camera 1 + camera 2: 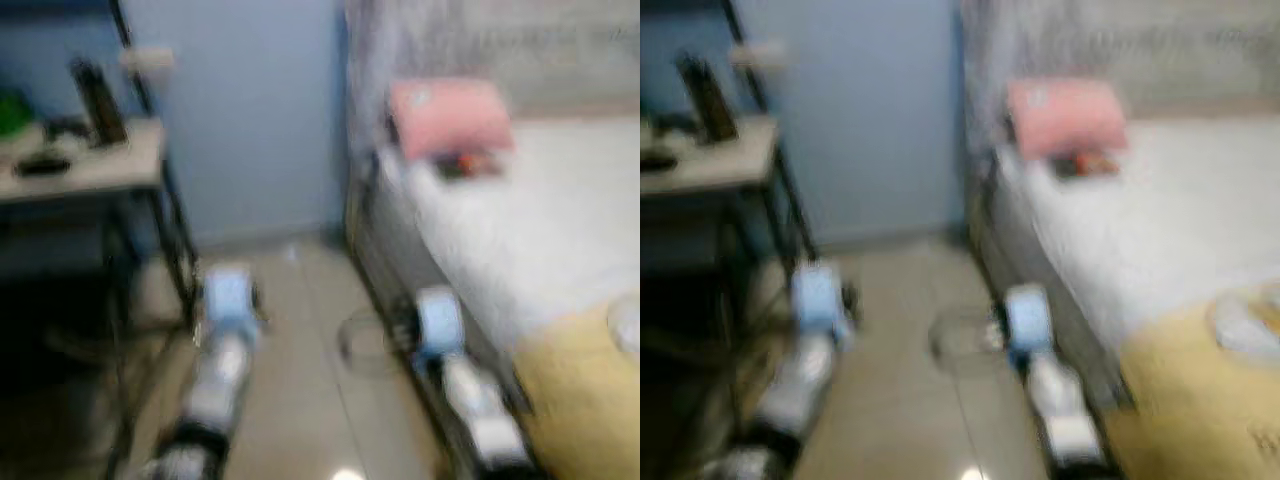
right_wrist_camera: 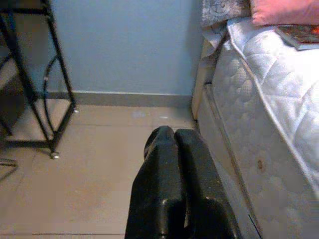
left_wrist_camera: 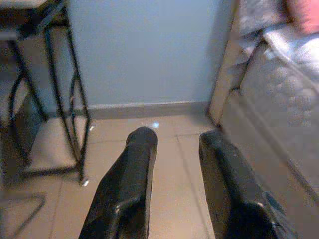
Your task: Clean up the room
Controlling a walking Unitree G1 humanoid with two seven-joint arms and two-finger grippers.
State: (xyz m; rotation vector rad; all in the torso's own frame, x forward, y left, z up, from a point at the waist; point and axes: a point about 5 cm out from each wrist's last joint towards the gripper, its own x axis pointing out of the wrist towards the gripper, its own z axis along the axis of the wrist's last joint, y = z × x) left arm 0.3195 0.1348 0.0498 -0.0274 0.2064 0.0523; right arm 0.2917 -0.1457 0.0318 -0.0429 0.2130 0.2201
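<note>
Both arms hang over tile, left hand [image 3: 174,149] spread, right hand [image 2: 173,137] closed, beside white bed [image 2: 279,99] with pink pillow [image 1: 450,115].

Pink pillow [image 1: 450,117] lies on white bed [image 1: 520,220], blurred.

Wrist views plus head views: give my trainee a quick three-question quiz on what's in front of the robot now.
1. True or false: the left gripper is open.
2. What lies just in front of the pink pillow on the bed? A) a book B) a shoe C) a cup
3. The right gripper holds ____.

Key: 1 true; 2 A, the book; 3 nothing, its fingers are shut together above the floor.
</note>
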